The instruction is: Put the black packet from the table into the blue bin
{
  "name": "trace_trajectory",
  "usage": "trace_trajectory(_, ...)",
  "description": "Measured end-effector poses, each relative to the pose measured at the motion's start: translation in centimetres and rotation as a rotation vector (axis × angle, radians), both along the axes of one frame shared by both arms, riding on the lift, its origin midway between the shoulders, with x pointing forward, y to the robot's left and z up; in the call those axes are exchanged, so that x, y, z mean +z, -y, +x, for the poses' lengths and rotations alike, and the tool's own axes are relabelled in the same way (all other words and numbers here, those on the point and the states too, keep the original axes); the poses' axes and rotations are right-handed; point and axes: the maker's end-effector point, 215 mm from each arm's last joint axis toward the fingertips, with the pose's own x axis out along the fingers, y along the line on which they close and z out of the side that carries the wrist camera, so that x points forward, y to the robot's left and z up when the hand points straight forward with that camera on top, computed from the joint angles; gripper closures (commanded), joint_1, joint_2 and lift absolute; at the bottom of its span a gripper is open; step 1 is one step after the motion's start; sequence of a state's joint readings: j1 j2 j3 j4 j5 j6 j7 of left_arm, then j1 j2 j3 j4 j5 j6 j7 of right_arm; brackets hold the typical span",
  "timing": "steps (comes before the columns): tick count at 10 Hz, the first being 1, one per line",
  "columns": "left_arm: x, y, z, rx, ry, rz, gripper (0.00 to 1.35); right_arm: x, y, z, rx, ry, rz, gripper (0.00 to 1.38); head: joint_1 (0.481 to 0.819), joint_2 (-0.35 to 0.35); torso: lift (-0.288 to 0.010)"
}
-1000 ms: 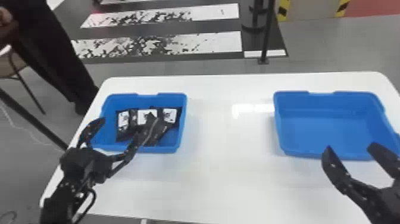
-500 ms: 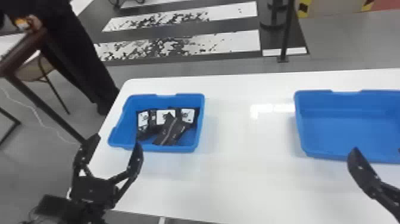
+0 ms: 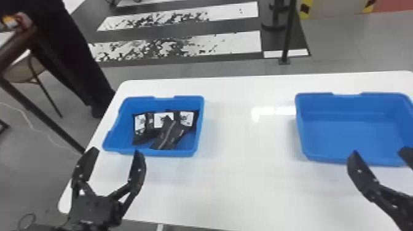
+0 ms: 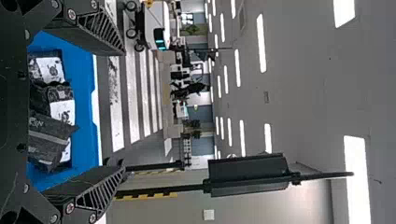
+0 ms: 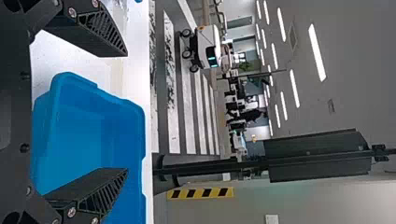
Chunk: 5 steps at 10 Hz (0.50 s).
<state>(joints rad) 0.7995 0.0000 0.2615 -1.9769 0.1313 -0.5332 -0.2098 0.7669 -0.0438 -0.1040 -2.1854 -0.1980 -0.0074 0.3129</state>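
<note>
In the head view my left gripper (image 3: 112,152) stands open with nothing between its fingers, in front of the left blue bin (image 3: 123,151). Several black packets (image 3: 169,135) lie in that bin, some with white labels, one dark one across the others. My right gripper (image 3: 379,152), also open and holding nothing, is at the near edge of the right blue bin (image 3: 362,129), whose inside is bare. The left wrist view has the left gripper (image 4: 123,107) spread, with black packets (image 4: 51,140) beyond it. In the right wrist view, the right gripper (image 5: 127,112) is spread before the bin (image 5: 79,135).
Both bins stand on a white table (image 3: 245,184), with a stretch of tabletop between them. A dark post (image 3: 287,33) stands on the floor behind the table. A dark table leg (image 3: 46,119) is off to the left.
The head view has shifted, so the bins and table appear farther right. My left gripper has drawn back from over the left bin to its near side; the packets stay inside.
</note>
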Motion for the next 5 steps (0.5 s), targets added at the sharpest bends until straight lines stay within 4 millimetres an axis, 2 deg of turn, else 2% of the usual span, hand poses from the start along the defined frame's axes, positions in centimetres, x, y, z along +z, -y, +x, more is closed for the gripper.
trace_trajectory(5,1.01,-0.34,-0.45,0.02,0.036,-0.007,0.17,0.05,0.0,0.05,-0.002,0.001,0.002,0.14,0.695,0.189,-0.11)
